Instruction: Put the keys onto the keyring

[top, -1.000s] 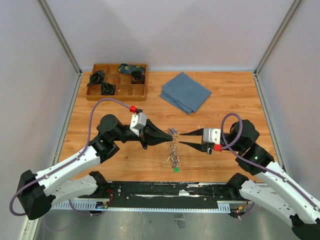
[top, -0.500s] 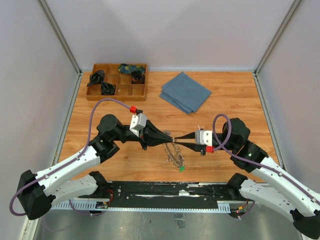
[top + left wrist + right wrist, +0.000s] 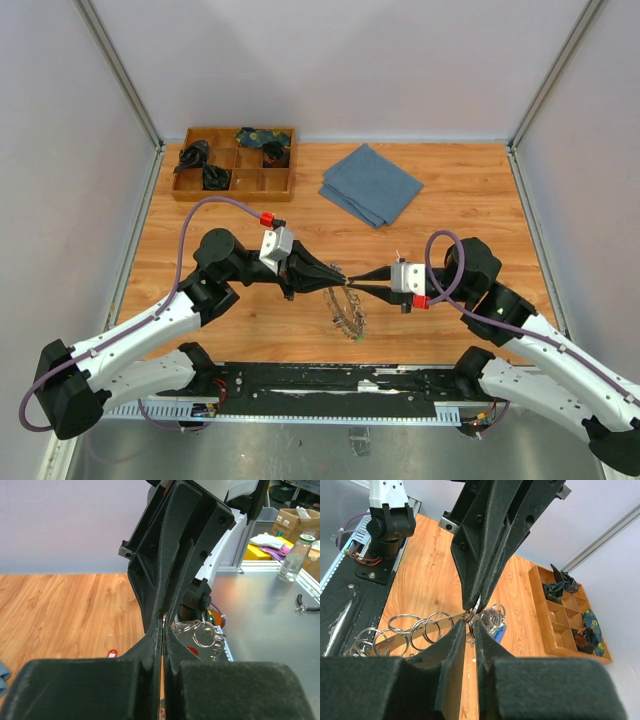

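Mid-table, before the folded cloth (image 3: 371, 184) and tray (image 3: 235, 197), both arms' jaws meet tip-to-tip, seemingly pinching the keyring (image 3: 345, 308).

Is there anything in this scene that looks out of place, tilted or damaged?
The black strip along the table's front edge looks scraped, but nothing looks spilled. The blue cloth lies at an angle to the edges of the table, but it is neatly folded. The left pincer and the right pincer pinch the keyring at nearly one spot.

The keyring (image 3: 350, 315) is gleaming as shiny metal, the surface (image 3: 470, 190) is showing smooth wood grain, the cloth (image 3: 372, 185) is looking matt.
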Available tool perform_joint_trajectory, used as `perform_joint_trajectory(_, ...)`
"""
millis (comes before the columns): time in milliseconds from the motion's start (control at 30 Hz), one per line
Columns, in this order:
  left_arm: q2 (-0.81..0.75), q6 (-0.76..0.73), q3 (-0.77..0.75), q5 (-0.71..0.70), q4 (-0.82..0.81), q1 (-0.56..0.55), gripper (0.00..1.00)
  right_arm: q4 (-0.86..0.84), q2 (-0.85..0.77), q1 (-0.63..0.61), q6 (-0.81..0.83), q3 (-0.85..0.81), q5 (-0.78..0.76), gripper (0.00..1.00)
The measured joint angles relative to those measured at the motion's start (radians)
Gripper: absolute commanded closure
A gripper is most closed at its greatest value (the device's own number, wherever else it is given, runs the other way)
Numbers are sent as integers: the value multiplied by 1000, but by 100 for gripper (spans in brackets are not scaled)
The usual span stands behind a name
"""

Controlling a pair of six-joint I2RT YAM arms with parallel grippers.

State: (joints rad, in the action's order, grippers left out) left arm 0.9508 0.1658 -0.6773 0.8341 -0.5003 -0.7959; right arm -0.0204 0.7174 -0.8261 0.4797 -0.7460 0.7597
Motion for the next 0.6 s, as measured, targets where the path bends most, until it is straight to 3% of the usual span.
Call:
perform_joint_trajectory(133, 0, 0, -2, 0, 0, 0, 100, 0, 1, -7, -2, 0, 0, 99)
perform_joint_trajectory(333, 0, 0, -3, -2, 0, 0, 98, 40, 3, -7, -4, -24, -56, 100)
perform_joint_trajectory(600, -42, 0, -6, 11, 5, 0, 76, 118, -6, -19, -5, -78, -185, 100)
